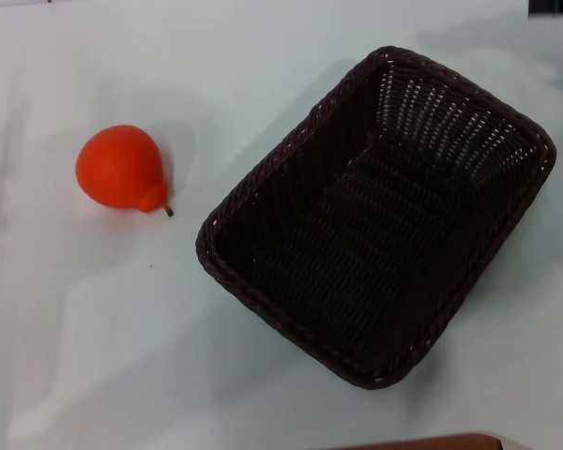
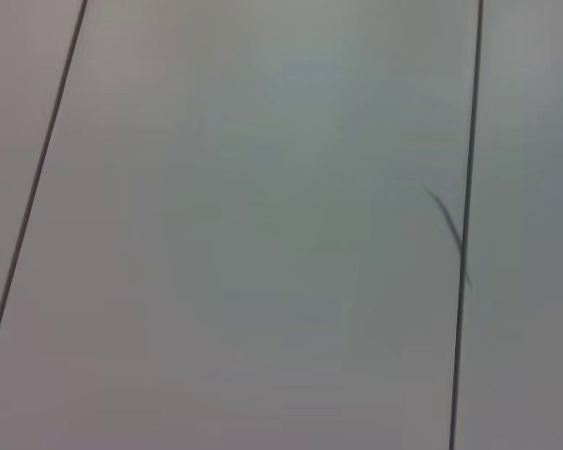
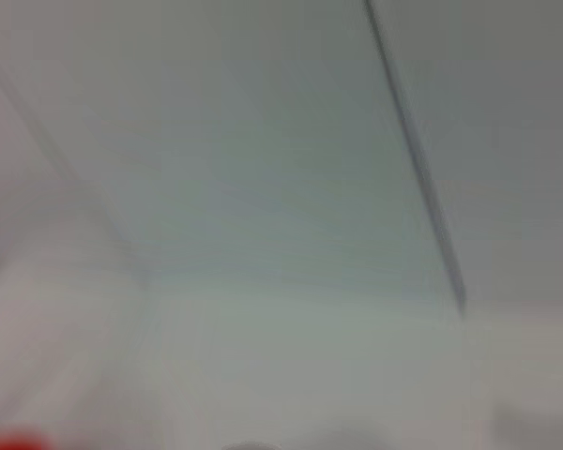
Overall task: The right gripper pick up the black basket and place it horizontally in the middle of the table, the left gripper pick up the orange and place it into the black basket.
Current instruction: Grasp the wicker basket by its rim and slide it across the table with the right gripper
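Note:
In the head view the black basket (image 1: 380, 211) lies on the table (image 1: 94, 328), right of the middle, turned at a slant, open side up and empty. The orange (image 1: 121, 170) lies on the table to the left of the basket, apart from it, its stem end pointing toward the basket. Neither gripper shows in the head view. The left wrist view shows only pale panels with dark seams. The right wrist view shows a blurred pale surface with seams and a small red patch (image 3: 14, 441) at its edge.
A dark object (image 1: 554, 7) shows at the far right corner of the head view. A brown edge (image 1: 432, 442) shows at the near side. The table surface around the orange and basket is bare.

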Available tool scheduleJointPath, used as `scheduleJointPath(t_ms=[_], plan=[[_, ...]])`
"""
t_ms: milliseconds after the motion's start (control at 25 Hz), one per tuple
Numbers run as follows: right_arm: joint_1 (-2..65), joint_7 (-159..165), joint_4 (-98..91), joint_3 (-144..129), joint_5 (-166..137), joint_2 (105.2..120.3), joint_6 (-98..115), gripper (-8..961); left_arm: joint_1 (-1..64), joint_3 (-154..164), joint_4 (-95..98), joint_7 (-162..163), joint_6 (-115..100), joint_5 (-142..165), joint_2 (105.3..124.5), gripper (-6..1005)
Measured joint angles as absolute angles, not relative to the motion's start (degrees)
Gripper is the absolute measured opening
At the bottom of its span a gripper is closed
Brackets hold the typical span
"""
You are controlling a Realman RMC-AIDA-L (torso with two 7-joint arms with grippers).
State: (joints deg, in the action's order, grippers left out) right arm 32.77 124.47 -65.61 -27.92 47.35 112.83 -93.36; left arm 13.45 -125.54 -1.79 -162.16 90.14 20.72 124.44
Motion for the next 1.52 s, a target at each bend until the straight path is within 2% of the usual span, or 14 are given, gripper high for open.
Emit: scheduleJointPath(t_ms=[120,400,600,840,1080,1280,1520], plan=[[36.81,129.78,-67.8,-28.49,38.14,111.95,-99.82,945,13.49,-125.6,-1.84,-162.16,88.82,20.68,124.37,901],[39.58,130.22,-63.2,-32.68,33.82,112.73,-98.19,944,13.47,-125.59,-2.0,-162.16,88.39,20.65,124.44,901],[41.07,129.42,-53.79,-35.33,33.27,112.2,-91.79,943,13.36,-125.47,-2.02,-162.16,88.71,20.65,124.51,901],[41.61,127.91,-49.44,-36.69,33.48,112.86,-88.02,942,12.83,-125.46,-1.7,-162.16,89.93,20.65,124.58,901],[42.43,126.59,-46.76,-36.92,33.25,112.83,-87.14,781,12.65,-125.57,-1.66,-162.16,90.26,20.65,124.63,901],[41.98,126.3,-46.72,-36.8,33.54,112.85,-87.04,527,12.66,-125.22,-1.17,-162.16,90.27,21.05,124.63,900],[41.58,128.03,-46.68,-36.43,33.62,113.14,-86.94,391,12.1,-125.11,-1.59,-162.55,90.35,21.2,124.36,900]])
